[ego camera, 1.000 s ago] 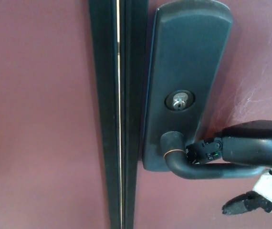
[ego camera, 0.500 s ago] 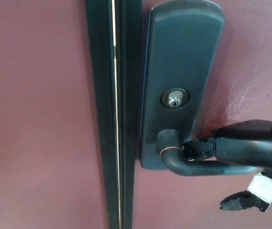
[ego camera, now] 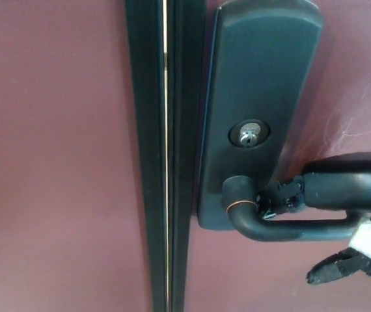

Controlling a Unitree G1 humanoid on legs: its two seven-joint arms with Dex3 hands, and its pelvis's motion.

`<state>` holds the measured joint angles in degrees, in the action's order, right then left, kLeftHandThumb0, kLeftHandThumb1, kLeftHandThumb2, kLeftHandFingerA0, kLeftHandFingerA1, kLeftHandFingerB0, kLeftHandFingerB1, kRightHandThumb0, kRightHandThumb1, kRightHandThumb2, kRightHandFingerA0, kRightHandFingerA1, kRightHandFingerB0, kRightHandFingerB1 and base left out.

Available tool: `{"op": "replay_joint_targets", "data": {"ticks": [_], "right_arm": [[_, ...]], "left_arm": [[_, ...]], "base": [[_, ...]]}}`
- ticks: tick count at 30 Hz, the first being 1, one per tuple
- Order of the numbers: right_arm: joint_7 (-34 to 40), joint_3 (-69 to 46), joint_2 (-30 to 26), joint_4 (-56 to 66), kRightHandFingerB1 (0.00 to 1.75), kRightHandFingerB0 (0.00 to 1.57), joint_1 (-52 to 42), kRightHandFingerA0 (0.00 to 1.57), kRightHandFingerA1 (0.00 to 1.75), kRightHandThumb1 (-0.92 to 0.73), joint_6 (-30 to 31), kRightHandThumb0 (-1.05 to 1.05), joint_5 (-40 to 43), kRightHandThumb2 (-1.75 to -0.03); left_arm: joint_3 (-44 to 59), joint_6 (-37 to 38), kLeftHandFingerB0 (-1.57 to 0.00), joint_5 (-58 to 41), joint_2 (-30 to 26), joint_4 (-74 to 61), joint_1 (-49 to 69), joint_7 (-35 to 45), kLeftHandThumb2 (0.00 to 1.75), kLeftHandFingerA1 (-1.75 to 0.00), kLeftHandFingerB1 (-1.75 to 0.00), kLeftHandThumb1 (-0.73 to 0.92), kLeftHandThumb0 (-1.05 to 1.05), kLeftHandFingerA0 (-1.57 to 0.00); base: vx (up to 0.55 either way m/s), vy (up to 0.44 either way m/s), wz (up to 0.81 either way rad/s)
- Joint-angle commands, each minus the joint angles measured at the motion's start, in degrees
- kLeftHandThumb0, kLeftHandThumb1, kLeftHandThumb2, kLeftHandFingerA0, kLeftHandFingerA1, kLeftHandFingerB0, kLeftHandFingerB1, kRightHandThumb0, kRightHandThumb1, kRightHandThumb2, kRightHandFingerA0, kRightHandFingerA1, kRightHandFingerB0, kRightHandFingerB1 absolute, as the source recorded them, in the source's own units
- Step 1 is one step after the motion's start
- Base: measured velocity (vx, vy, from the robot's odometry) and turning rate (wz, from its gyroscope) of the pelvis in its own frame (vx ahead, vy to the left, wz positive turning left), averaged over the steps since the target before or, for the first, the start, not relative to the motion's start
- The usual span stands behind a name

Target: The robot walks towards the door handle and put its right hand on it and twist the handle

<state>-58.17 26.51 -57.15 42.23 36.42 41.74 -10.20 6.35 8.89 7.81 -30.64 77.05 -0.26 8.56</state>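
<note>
A dark lever door handle point(ego camera: 289, 231) sticks out to the right from a tall dark backplate point(ego camera: 263, 71) on a maroon door. It lies about level. My right hand point(ego camera: 342, 195) comes in from the right edge. One black finger point(ego camera: 283, 195) lies just above the lever, its tip touching near the lever's neck. A second finger with white tape point(ego camera: 345, 263) hangs below the lever, apart from it. The lever passes between the two without being clamped. My left hand does not show.
A silver keyhole point(ego camera: 248, 135) sits in the backplate above the lever's neck. To the left runs the black vertical door seam point(ego camera: 166, 156) with a thin bright gap. The maroon door point(ego camera: 55, 156) fills the rest of the view.
The whole picture has drifted slightly, so the camera moved. My right hand stays at the lever, its upper fingertip a little closer to the neck. The lever stays level.
</note>
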Motion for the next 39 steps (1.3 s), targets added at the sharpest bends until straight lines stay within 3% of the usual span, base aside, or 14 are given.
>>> {"op": "replay_joint_targets", "data": {"ticks": [1,2,3,4,8,9,11,12,13,15,16,17,27,39], "right_arm": [[-1.8,-3.9,-1.3,-1.8,0.46,0.00,1.1,0.01,0.48,-0.32,1.4,-0.39,0.7,-0.95],[-1.9,-6.8,-1.5,-1.5,0.33,0.06,1.7,0.04,0.40,-0.56,1.5,-0.86,2.1,-0.94],[-2.0,-9.0,-1.5,-1.3,0.33,0.07,2.1,0.03,0.40,-0.55,1.4,-0.84,3.0,-0.94],[-1.0,-10.9,-0.7,-1.7,0.29,0.22,1.6,0.17,0.31,-0.75,0.2,-0.61,3.4,-0.63],[-1.0,-11.4,-0.3,-2.1,0.29,0.22,1.4,0.17,0.31,-0.75,-0.5,-0.61,3.7,-0.63],[2.0,-13.2,1.5,-3.4,0.53,0.39,-2.0,0.45,0.56,-0.63,-3.8,-0.35,3.8,-0.93],[2.8,-14.8,2.6,-3.9,0.49,0.26,-4.1,0.38,0.54,-0.57,-5.3,-0.40,3.7,-0.91],[1.7,-14.9,2.3,-3.4,0.34,0.27,-3.3,0.31,0.37,-0.67,-3.4,-0.49,3.8,-0.60],[-0.2,-14.3,1.2,-2.8,0.46,0.00,-1.0,0.01,0.48,-0.38,0.2,-0.36,3.8,-0.95],[-1.0,-14.0,0.6,-2.7,0.47,0.00,0.4,0.02,0.49,-0.35,1.4,-0.37,3.9,-0.94],[-1.7,-14.1,-0.2,-2.4,0.24,0.11,1.4,0.12,0.32,-0.62,2.3,-0.76,4.1,-0.62],[-2.5,-14.6,-1.0,-2.3,0.24,0.08,2.6,0.00,0.31,-0.50,2.9,-0.75,4.6,-0.88],[-2.9,-18.4,-3.4,-2.2,0.09,0.00,3.7,0.00,0.10,-0.52,2.2,-0.82,7.7,-0.90],[-6.1,-29.3,-9.9,-3.7,0.04,0.00,6.5,0.00,0.05,-0.54,2.0,-0.87,14.2,-0.92]], "left_arm": [[0.3,0.1,-0.59,-0.3,-0.4,-0.2,0.0,0.7,0.55,-0.70,-0.64,0.51,-0.27,-0.77],[0.3,0.1,-0.59,-0.3,-0.5,-0.2,0.0,0.8,0.55,-0.70,-0.64,0.51,-0.27,-0.77],[0.2,0.2,-0.59,-0.2,-0.5,-0.3,0.0,0.8,0.55,-0.70,-0.64,0.51,-0.27,-0.77],[0.0,0.3,-0.58,-0.1,-0.6,-0.3,0.1,1.0,0.55,-0.70,-0.63,0.51,-0.27,-0.78],[0.1,0.3,-0.58,-0.1,-0.6,-0.3,0.0,1.0,0.55,-0.70,-0.63,0.51,-0.27,-0.78],[0.1,0.3,-0.59,-0.1,-0.7,-0.2,0.3,1.0,0.55,-0.70,-0.63,0.52,-0.27,-0.78],[0.2,0.2,-0.59,-0.2,-0.7,-0.2,0.4,1.1,0.55,-0.70,-0.64,0.51,-0.28,-0.77],[0.2,0.3,-0.59,-0.3,-0.6,-0.1,0.8,1.0,0.55,-0.70,-0.64,0.51,-0.28,-0.77],[0.4,0.2,-0.59,-0.3,-0.5,0.0,0.7,0.8,0.55,-0.70,-0.64,0.51,-0.28,-0.77],[0.4,0.0,-0.59,-0.3,-0.5,0.1,0.7,0.6,0.55,-0.70,-0.64,0.51,-0.28,-0.77],[0.2,0.0,-0.59,0.0,-0.4,0.1,0.6,0.4,0.55,-0.70,-0.64,0.51,-0.27,-0.77],[0.2,0.1,-0.59,0.0,-0.5,0.1,0.7,0.4,0.55,-0.70,-0.64,0.51,-0.28,-0.77],[-0.3,0.2,-0.61,0.5,-0.6,0.3,1.2,0.6,0.55,-0.70,-0.64,0.51,-0.27,-0.79],[-0.4,0.0,-0.61,0.5,-0.6,0.3,0.6,0.8,0.56,-0.70,-0.64,0.51,-0.26,-0.79]], "base": [[0.00,0.000,0.00],[0.00,0.000,0.00],[0.00,0.000,0.00],[0.00,0.000,0.00],[0.00,0.000,0.00],[0.00,0.000,0.00],[0.00,0.000,0.00],[0.00,0.000,0.00],[0.00,0.000,0.00],[0.00,0.000,0.00],[0.00,0.000,0.00],[0.00,0.000,0.00],[0.00,0.000,0.00],[0.00,0.000,0.00]]}}
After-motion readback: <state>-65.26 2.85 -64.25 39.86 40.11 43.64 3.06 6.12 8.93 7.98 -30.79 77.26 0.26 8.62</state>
